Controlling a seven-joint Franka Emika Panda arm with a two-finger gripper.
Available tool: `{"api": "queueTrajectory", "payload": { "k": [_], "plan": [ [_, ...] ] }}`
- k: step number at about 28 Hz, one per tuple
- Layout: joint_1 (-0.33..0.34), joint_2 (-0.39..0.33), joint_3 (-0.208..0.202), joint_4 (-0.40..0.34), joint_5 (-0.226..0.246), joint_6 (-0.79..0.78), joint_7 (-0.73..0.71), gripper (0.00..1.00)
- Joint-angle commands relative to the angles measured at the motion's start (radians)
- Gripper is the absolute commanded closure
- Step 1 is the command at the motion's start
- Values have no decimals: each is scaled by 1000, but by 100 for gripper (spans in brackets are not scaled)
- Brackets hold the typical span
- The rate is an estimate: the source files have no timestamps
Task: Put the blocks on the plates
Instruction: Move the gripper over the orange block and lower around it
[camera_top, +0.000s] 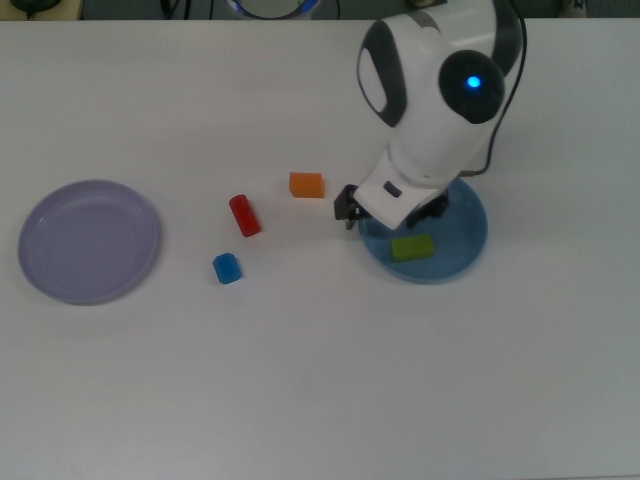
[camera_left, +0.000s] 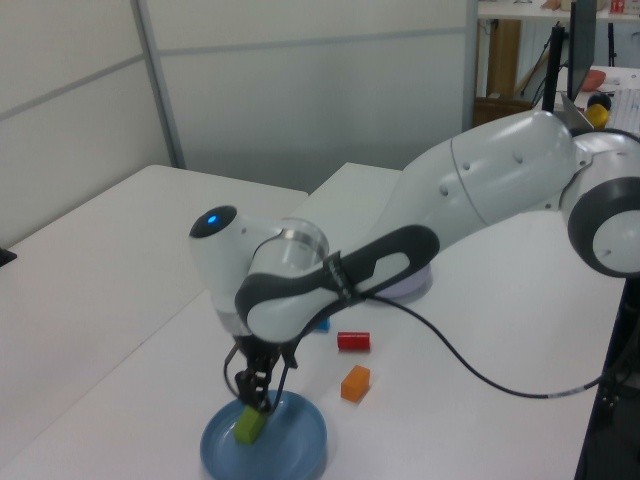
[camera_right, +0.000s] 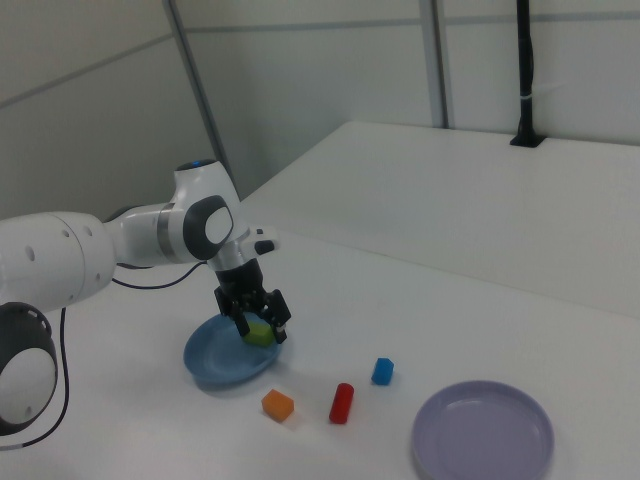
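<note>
The lime-green block (camera_top: 412, 247) lies flat on the blue plate (camera_top: 465, 245), free of the fingers. My gripper (camera_top: 388, 214) hangs open just above the plate's edge on the top view's left, empty. In the left view the gripper (camera_left: 260, 392) is just above the green block (camera_left: 250, 425). On the table lie the orange block (camera_top: 306, 185), the red block (camera_top: 244, 215) and the blue block (camera_top: 227, 268). The lavender plate (camera_top: 88, 241) sits empty at the top view's far left. In the right view the gripper (camera_right: 260, 322) hovers over the green block (camera_right: 261, 336).
The white arm's bulk (camera_top: 440, 90) covers the far side of the blue plate in the top view. A black cable (camera_left: 480, 375) trails across the table in the left view. The table's edge (camera_top: 320, 20) runs along the top view's upper side.
</note>
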Motion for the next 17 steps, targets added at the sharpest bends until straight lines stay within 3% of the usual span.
{"api": "queueTrajectory", "payload": {
  "k": [1, 11, 17],
  "plan": [
    [-52, -124, -1, -137, 43, -13, -140, 0],
    [-93, -203, -3, -275, 41, -35, -171, 0],
    [-142, -209, -3, -298, 41, -53, -201, 0]
  ]
}}
